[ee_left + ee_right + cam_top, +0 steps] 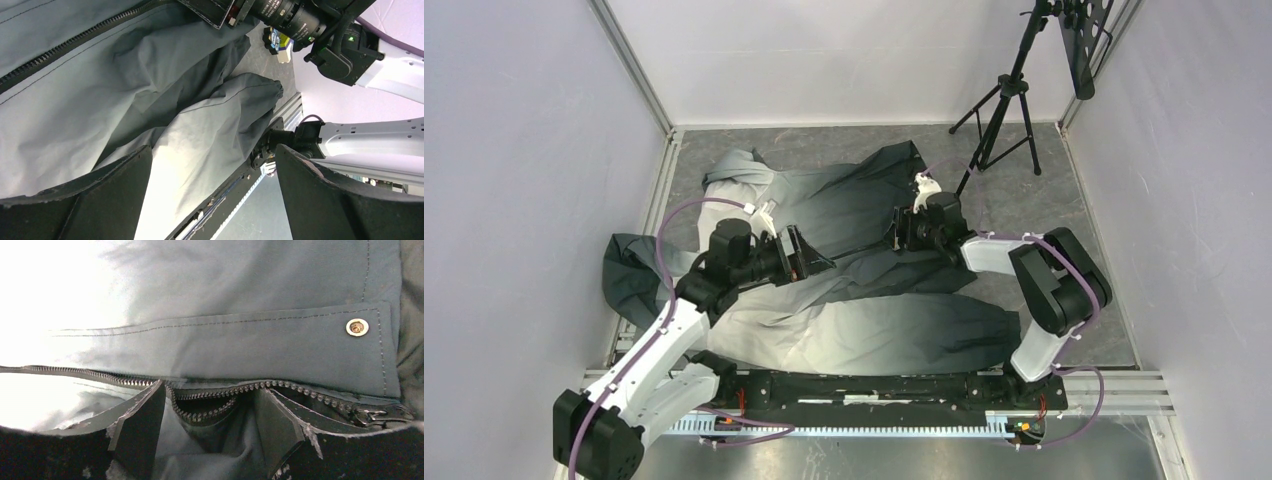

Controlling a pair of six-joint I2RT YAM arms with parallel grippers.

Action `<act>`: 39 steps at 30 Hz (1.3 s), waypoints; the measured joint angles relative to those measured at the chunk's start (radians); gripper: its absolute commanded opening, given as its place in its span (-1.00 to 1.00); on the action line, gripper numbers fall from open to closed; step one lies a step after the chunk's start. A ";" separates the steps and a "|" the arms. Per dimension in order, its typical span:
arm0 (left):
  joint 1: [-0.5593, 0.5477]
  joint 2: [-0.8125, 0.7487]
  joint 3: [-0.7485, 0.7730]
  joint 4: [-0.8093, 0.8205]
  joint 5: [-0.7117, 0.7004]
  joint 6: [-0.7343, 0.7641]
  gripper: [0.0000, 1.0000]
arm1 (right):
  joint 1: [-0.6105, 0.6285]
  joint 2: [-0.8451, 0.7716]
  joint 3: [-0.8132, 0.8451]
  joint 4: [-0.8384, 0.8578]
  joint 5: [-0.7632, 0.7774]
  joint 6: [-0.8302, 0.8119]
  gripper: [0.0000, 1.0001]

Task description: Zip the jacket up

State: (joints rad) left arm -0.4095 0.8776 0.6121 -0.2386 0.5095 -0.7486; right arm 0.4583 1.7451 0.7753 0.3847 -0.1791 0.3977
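Note:
The jacket (854,300) lies spread on the table, light grey on the left shading to dark charcoal on the right, with its front zipper (280,386) unzipped. My left gripper (814,257) is open and empty well above the jacket's middle; in the left wrist view (212,167) its fingers stand wide apart over a sleeve (210,130). My right gripper (903,235) is open and rests on the dark part. In the right wrist view (210,415) its fingers straddle a slack loop of zipper teeth. The zipper slider (372,415) lies to their right, below the placket with a snap button (357,327).
A black tripod (1009,95) stands at the back right on the grey floor mat (1034,200). White walls close in the sides and back. The metal rail (874,395) carrying the arm bases runs along the near edge. A dark jacket sleeve (629,275) hangs toward the left wall.

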 measured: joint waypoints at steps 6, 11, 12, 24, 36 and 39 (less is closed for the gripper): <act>-0.003 -0.058 0.004 -0.023 0.000 -0.002 0.99 | 0.000 -0.124 0.020 -0.193 0.072 -0.109 0.72; -0.003 -0.069 0.029 -0.031 0.008 -0.013 0.99 | 0.000 -0.288 0.006 -0.325 0.188 -0.204 0.69; -0.003 -0.063 0.037 -0.036 0.012 -0.013 0.99 | 0.000 -0.318 -0.008 -0.343 0.210 -0.216 0.68; -0.005 -0.042 0.231 -0.233 0.012 0.032 0.99 | 0.000 -0.518 -0.374 -0.303 0.245 -0.185 0.64; -0.081 0.174 0.300 -0.137 -0.046 0.006 0.60 | 0.006 -0.544 -0.456 -0.175 0.316 -0.060 0.65; -0.158 0.341 0.406 -0.126 -0.112 0.036 0.59 | 0.006 -0.576 -0.475 -0.178 0.322 -0.045 0.69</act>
State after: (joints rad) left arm -0.5671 1.2186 1.0183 -0.3641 0.3973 -0.7128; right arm 0.4648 1.1694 0.3000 0.2070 0.1429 0.3523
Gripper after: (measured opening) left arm 0.804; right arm 0.822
